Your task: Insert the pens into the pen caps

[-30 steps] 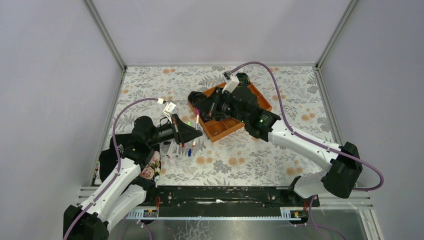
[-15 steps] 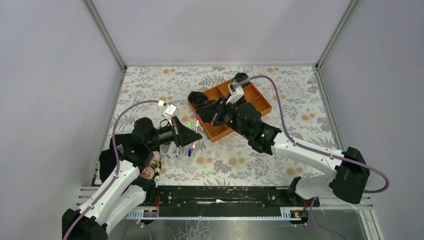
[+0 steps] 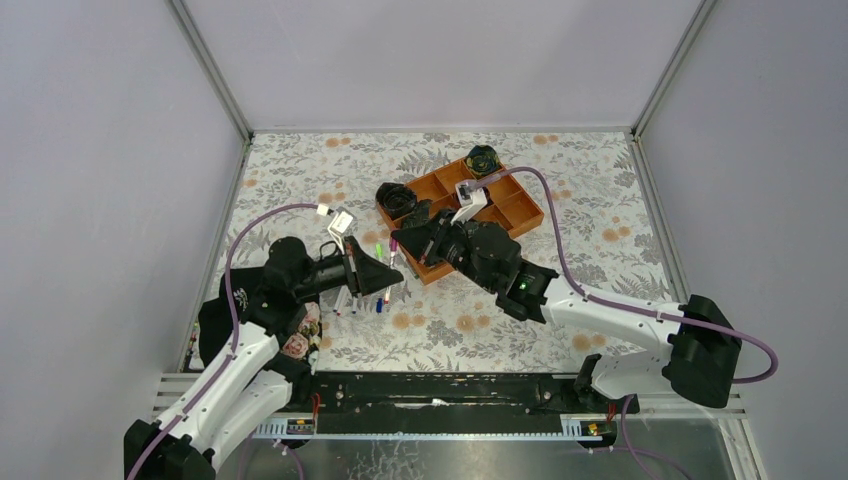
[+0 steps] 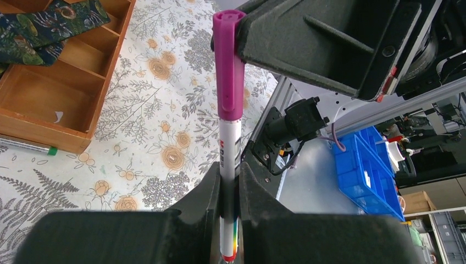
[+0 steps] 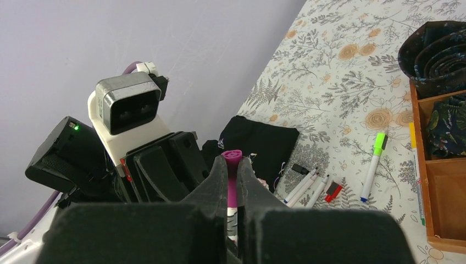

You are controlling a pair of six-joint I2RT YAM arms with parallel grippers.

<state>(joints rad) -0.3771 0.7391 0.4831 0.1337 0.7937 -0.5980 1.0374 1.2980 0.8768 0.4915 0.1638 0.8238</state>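
1. The left fingers (image 4: 204,201) are narrow and pinch the lower barrel of one white pen (image 4: 229,144), which stands upright between them.
2. One magenta cap (image 4: 228,66) sits over the top end of this pen. It cannot be told if the cap is pushed fully down.
3. The right fingers (image 5: 217,181) are closed narrow on the same magenta cap; in the right wrist view its round top and side show between them.
4. In the top view the two arms meet above the bench (image 3: 470,320), just in front of the near-left corner of one orange tray (image 3: 520,212). The held pen is there a very small mark.
5. On the bench lies one pen with a neon green cap (image 5: 373,158), apart from the others.
6. Near it lies a group of white pens (image 5: 308,184). At least two lie side by side; the exact number is hard to tell.
7. One small red piece (image 5: 333,191) lies just beside this group.
8. One thin pen (image 5: 416,176) lies along the tray wall.
9. Two dark rolled fabric pieces show: one (image 3: 483,158) at the far corner of the tray, one (image 3: 397,197) at its left corner.
10. The tray is cut off in both wrist views.
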